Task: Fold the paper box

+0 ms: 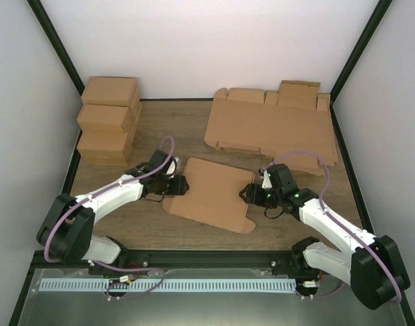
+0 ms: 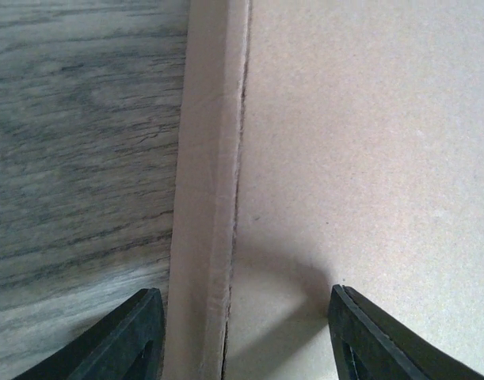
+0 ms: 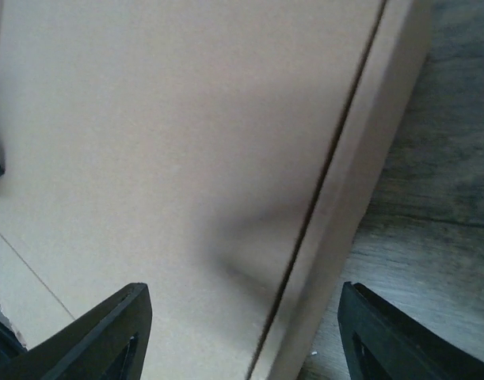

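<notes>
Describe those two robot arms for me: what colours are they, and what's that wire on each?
Both the left arm and right arm have smooth white shells between chunky black joints. A lilac cable loops along each, outside the casing. The jaws are matt black, tapering wedges. A small green light glows near the right arm's wrist.

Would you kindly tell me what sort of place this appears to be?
Probably a robot test cell for box folding: a wooden table enclosed by white walls, two arms bolted at its edge, folded cardboard boxes stacked, plus flat blanks.
</notes>
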Controlling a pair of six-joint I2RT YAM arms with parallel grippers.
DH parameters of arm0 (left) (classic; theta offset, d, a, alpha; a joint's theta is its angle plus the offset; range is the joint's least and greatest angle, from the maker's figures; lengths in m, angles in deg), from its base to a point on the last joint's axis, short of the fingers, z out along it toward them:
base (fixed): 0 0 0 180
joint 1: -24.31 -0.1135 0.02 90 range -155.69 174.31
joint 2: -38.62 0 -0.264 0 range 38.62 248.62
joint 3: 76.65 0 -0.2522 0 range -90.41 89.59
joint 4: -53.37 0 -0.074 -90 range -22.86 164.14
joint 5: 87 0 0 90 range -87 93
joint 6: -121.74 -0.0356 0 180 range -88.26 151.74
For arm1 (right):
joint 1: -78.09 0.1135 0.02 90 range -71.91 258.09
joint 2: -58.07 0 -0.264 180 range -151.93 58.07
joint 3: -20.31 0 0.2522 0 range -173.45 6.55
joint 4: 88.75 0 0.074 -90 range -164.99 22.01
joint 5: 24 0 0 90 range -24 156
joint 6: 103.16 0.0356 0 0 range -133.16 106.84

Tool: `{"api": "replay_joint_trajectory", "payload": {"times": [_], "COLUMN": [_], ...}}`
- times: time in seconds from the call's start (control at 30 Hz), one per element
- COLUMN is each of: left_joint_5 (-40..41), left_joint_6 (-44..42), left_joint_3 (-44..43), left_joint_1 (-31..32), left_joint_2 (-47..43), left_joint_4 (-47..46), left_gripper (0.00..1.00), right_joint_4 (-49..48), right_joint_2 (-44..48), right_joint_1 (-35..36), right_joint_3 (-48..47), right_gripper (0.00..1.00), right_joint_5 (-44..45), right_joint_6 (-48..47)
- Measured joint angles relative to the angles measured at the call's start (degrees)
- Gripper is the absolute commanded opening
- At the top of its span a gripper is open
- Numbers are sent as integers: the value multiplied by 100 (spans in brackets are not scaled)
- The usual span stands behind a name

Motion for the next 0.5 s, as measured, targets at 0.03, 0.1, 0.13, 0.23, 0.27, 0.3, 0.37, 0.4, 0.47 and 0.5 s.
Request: {"api": "replay_joint_trajectory", "payload": {"times": [0.03,0.1,0.13,0.23,0.27,0.3,0.37,0.4,0.47,0.5], "left_joint_5": [-22,-70,-103,-225,-264,-286,-299,-302,-271,-236], "left_joint_6": [4,4,4,-7,-17,-17,-33,-42,-42,-35], "left_joint_3": [0,0,0,0,0,0,0,0,0,0], "left_joint_1": [0,0,0,0,0,0,-15,-22,-31,-37], "left_joint_2": [4,20,28,44,48,52,52,52,44,28], "left_joint_4": [-22,-59,-70,-96,-96,-94,-81,-70,-37,-11], "left_gripper": [57,56,54,49,48,47,47,47,47,47], "right_joint_4": [-4,-26,-33,-131,-177,-221,-271,-293,-334,-348], "right_joint_2": [26,55,52,15,-26,-74,-192,-262,-376,-413], "right_joint_1": [0,0,0,0,0,0,0,-7,2,9], "right_joint_3": [39,114,136,153,153,153,153,153,151,149], "right_gripper": [64,60,59,54,52,51,49,49,49,50], "right_joint_5": [31,50,48,-26,-72,-107,-186,-225,-299,-332], "right_joint_6": [31,81,114,131,133,111,103,103,76,55]}}
